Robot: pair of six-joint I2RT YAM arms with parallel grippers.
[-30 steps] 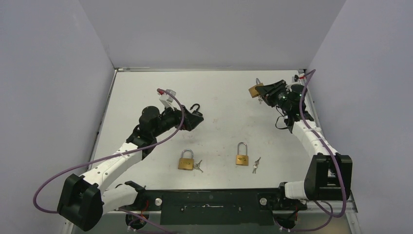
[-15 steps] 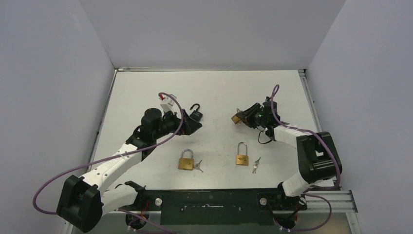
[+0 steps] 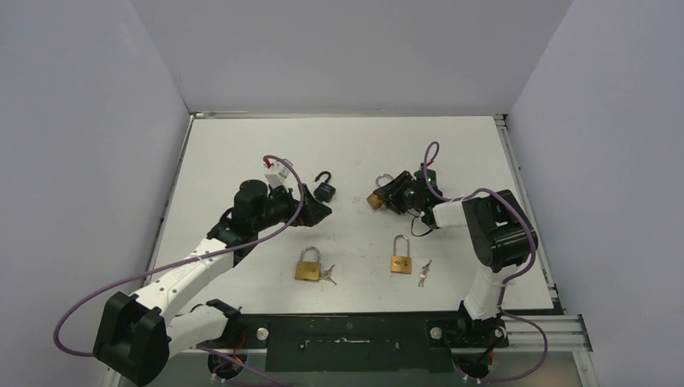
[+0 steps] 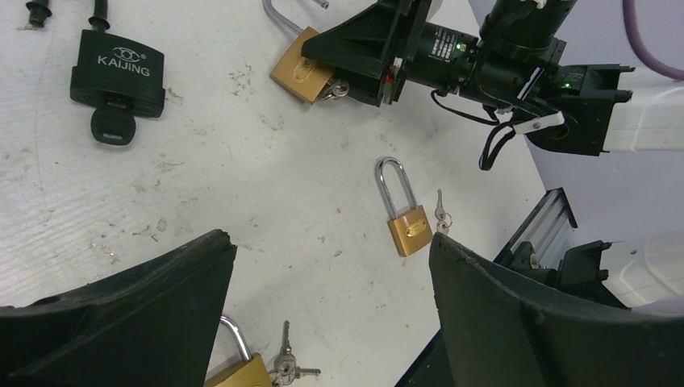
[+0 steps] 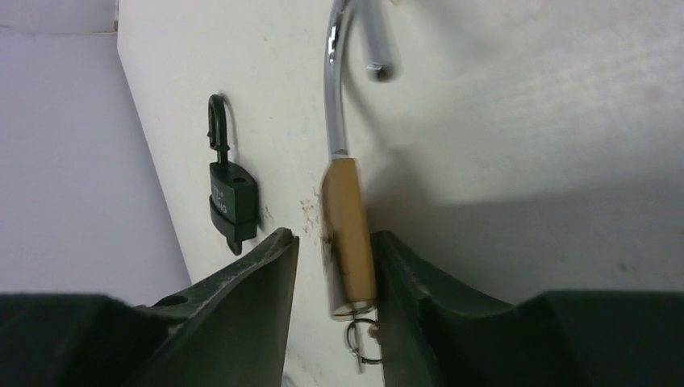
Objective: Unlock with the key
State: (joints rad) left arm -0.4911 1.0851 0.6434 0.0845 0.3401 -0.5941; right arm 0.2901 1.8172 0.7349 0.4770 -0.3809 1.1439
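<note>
1. The right gripper (image 3: 387,196) has its jaws narrow, straddling the open-shackled brass padlock (image 5: 348,242) at 2 o'clock of the table (image 3: 242,145) centre; a firm clamp cannot be told.
2. The left gripper (image 4: 328,242) is spread wide, holding nothing.
3. The black padlock (image 4: 118,66), with the key (image 4: 112,126) inserted, lies at its 12 o'clock.

Four padlocks are counted: one black padlock (image 3: 325,190) and three of brass, the far brass padlock (image 3: 376,197), the left brass padlock (image 3: 307,270) and the right brass padlock (image 3: 400,263). Two loose key bunches are seen, the left key bunch (image 3: 328,276) and the right key bunch (image 3: 423,272); one black-headed key (image 4: 112,126) is seated in the black padlock, and one key ring (image 5: 364,339) is hung from the far brass padlock
</note>
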